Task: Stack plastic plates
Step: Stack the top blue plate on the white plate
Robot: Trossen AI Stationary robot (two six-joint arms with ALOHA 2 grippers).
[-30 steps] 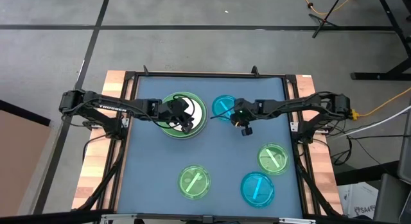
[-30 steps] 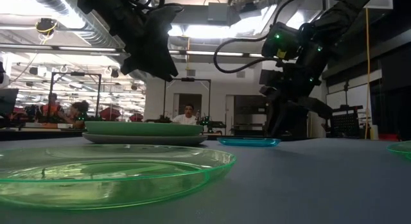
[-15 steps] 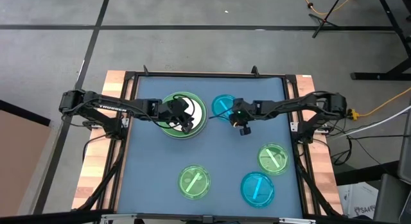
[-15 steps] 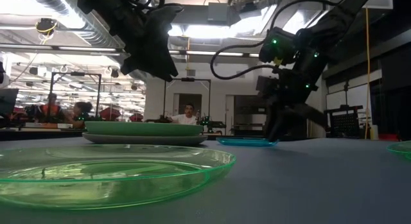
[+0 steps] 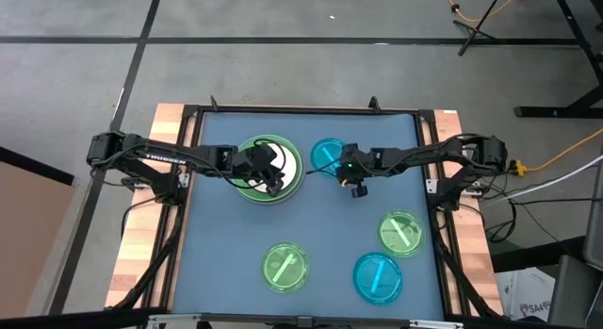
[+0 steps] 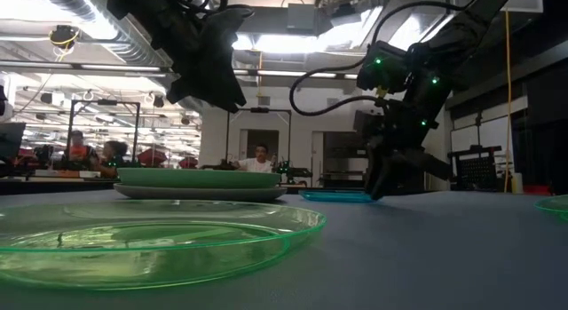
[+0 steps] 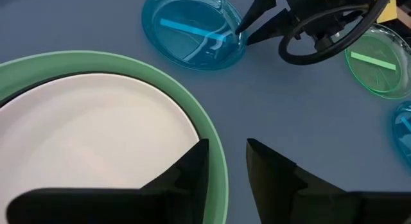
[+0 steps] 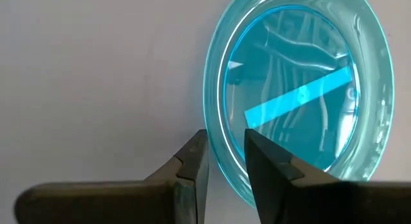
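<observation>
A stack [image 5: 268, 169] stands at the far left: a grey plate [image 6: 200, 193] at the bottom, a light green plate [image 7: 212, 147] on it, and a white plate [image 7: 96, 140] on top. My left gripper [image 7: 228, 153] hovers open above the stack's right rim. A translucent blue plate [image 5: 327, 156] lies flat on the table beside it. My right gripper [image 8: 225, 153] is low at that plate's right rim [image 8: 215, 156], open, one finger outside and one over the inside. Two green plates [image 5: 285, 266] [image 5: 401, 232] and another blue one [image 5: 378, 277] lie near the front. My right gripper has the blue plate's right rim [image 8: 215, 156] between its fingers, coming from above and the right. I cannot tell whether the fingers touch it. The plate lies flat on the table [image 6: 342, 196].
The blue-grey mat [image 5: 217, 244] is bare at the near left and in the middle. The black frame [image 5: 301, 109] and wooden borders edge the table. People sit far off in the room behind [image 6: 257, 157].
My right gripper has moved a little toward the table's left and down, from beside the blue plate to its right rim. The plates and my left arm have stayed where they were.
</observation>
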